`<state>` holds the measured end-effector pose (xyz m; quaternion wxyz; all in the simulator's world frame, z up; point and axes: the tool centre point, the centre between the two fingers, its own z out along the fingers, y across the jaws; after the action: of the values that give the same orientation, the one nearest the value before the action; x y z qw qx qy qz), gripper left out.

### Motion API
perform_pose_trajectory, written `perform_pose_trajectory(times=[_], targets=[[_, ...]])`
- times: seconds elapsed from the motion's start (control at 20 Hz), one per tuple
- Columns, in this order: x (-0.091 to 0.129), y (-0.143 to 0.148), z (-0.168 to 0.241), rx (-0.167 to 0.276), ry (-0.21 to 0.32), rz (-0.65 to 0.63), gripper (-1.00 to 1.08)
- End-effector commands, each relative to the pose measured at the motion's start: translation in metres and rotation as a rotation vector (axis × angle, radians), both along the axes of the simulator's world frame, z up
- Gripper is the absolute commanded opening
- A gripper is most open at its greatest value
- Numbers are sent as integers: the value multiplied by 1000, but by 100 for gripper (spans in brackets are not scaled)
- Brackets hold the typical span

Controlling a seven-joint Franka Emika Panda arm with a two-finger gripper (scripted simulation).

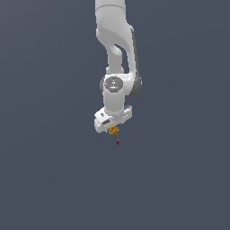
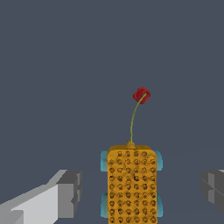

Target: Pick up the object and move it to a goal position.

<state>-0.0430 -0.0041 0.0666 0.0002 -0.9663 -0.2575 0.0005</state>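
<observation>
While arm hangs vertical, gripper (image 1: pixel 112 130) hovers over object (image 2: pixel 132 185); jaws wide apart, 2 fingers (image 2: pixel 69 193) flanking block, not touching. Thin stalk joins block to red dot (image 2: pixel 141 95) just beyond.

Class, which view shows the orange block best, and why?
The wrist view: the orange block fills the frame's bottom middle, showing its knobbly face, bluish side bits and a thin stem to a red ball, between the gripper's spread fingers. In the exterior view the block is a speck under the gripper.
</observation>
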Motion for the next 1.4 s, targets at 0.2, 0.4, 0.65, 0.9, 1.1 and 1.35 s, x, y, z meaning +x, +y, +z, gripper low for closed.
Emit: perform_pose_trajectory(times=[0.2, 0.4, 0.65, 0.9, 1.1, 1.35], targets=[[0, 0, -4, 0, 0, 3, 100], [-1, 0, -17, 0, 0, 5, 100], [-2, 0, -41, 0, -1, 8, 100], [-1, 0, -51, 0, -1, 9, 100], [-1, 0, -51, 0, -1, 9, -100], [-1, 0, -51, 0, -1, 9, -100]])
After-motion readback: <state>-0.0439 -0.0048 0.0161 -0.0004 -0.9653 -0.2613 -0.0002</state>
